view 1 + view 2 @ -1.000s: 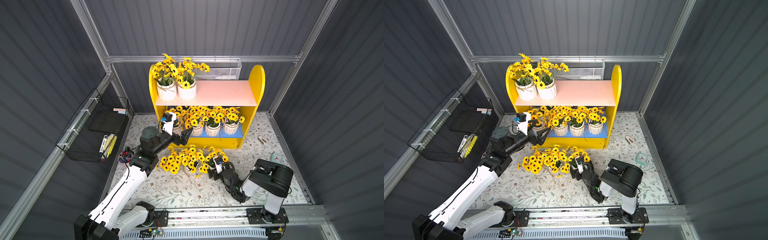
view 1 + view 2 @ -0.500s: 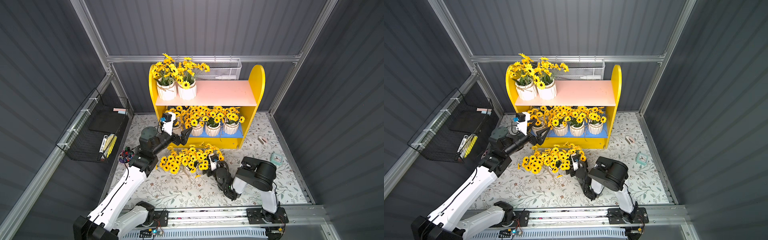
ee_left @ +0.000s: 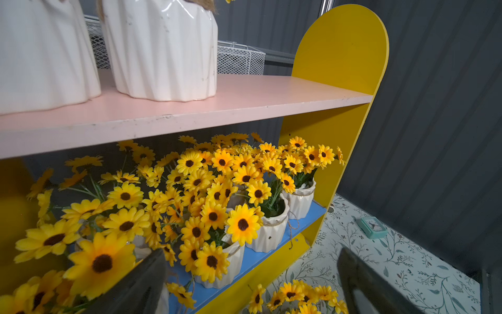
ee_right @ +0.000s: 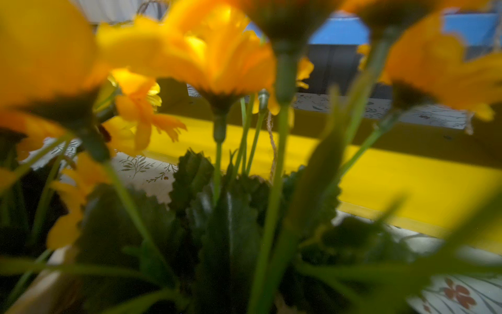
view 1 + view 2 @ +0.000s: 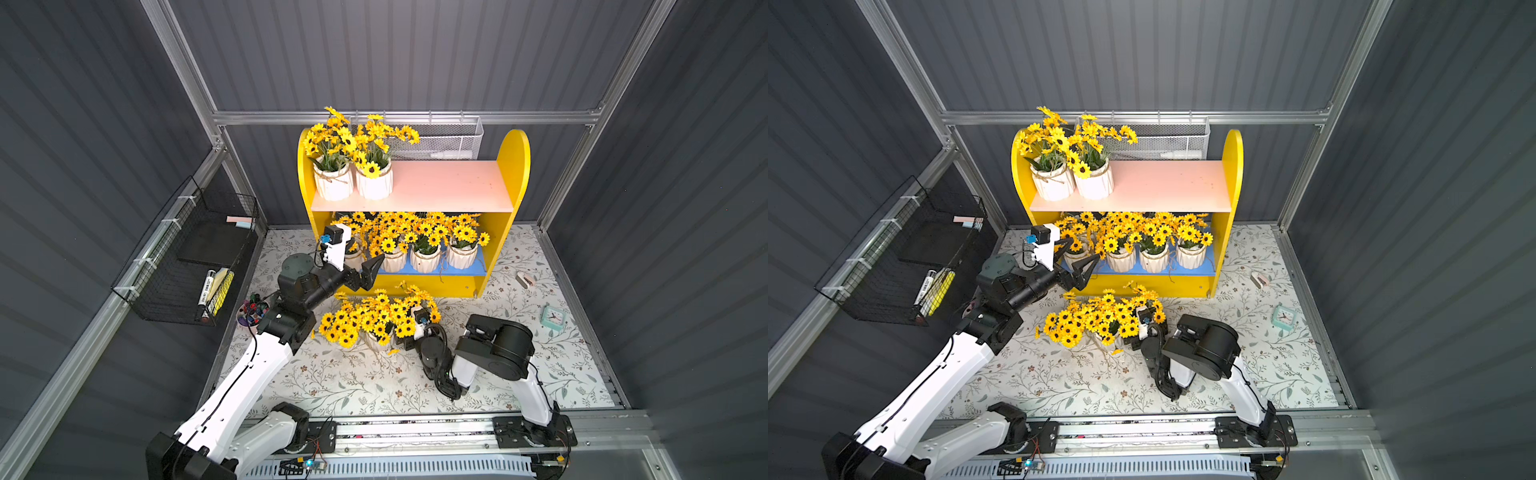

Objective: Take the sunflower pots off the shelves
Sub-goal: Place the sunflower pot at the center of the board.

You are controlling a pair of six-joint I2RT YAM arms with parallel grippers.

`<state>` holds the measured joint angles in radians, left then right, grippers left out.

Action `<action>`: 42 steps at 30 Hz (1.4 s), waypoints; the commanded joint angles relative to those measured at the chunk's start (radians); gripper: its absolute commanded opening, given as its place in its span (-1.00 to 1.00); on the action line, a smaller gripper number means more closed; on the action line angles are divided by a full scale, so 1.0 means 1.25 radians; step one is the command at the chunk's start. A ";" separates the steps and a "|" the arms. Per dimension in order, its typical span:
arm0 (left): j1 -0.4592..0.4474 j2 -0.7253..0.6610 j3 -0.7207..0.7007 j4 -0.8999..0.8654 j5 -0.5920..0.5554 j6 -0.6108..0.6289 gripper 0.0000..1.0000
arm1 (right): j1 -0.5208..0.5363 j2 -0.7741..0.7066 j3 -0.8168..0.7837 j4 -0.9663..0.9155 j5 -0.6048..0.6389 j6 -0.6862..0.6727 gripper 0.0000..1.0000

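Two pots (image 5: 373,186) stand at the left end of the shelves' (image 5: 513,166) pink board (image 5: 449,185). Four more line the blue board (image 5: 478,266) below. The left pincer (image 5: 1084,249) gapes wide and empty in front of the shelves, above the level of that blue board; I cannot tell whether it touches the leftmost pot there. More sunflowers (image 5: 370,322) sit on the surface (image 5: 540,365) just in front of the shelves. The right pincer (image 5: 1133,340) is buried among them, its jaws hidden, so I cannot tell whether it is wide or narrow.
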<state>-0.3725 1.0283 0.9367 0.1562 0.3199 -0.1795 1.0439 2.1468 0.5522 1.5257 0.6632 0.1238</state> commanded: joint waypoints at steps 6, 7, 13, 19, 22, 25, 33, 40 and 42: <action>-0.004 -0.018 -0.002 -0.012 -0.010 0.014 0.99 | 0.025 -0.045 -0.058 -0.089 0.006 0.019 0.98; -0.004 -0.018 -0.001 -0.013 -0.011 0.014 0.99 | 0.028 -0.056 -0.062 -0.094 0.016 0.027 0.98; -0.004 -0.020 -0.002 -0.014 -0.012 0.016 0.99 | 0.031 -0.171 -0.092 -0.233 0.006 0.118 0.98; -0.004 -0.020 0.005 -0.019 -0.006 0.014 0.99 | 0.031 -0.222 -0.087 -0.324 -0.033 0.111 0.98; -0.004 -0.026 0.000 -0.011 -0.006 0.016 0.99 | 0.031 -0.223 -0.100 -0.305 -0.036 0.109 0.98; -0.004 -0.026 0.004 -0.015 -0.006 0.017 0.99 | 0.034 -0.247 -0.112 -0.302 -0.048 0.111 0.98; -0.004 -0.031 0.007 -0.015 -0.004 0.017 0.99 | 0.036 -0.367 -0.106 -0.455 -0.065 0.120 0.98; -0.004 -0.035 0.007 -0.015 -0.002 0.016 0.99 | 0.034 -0.349 -0.096 -0.468 -0.079 0.110 0.98; -0.004 -0.035 0.008 -0.016 -0.002 0.016 0.99 | 0.033 -0.316 -0.108 -0.401 -0.066 0.093 0.98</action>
<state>-0.3725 1.0119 0.9367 0.1406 0.3126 -0.1787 1.0840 1.7187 0.4061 0.9333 0.5640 0.2512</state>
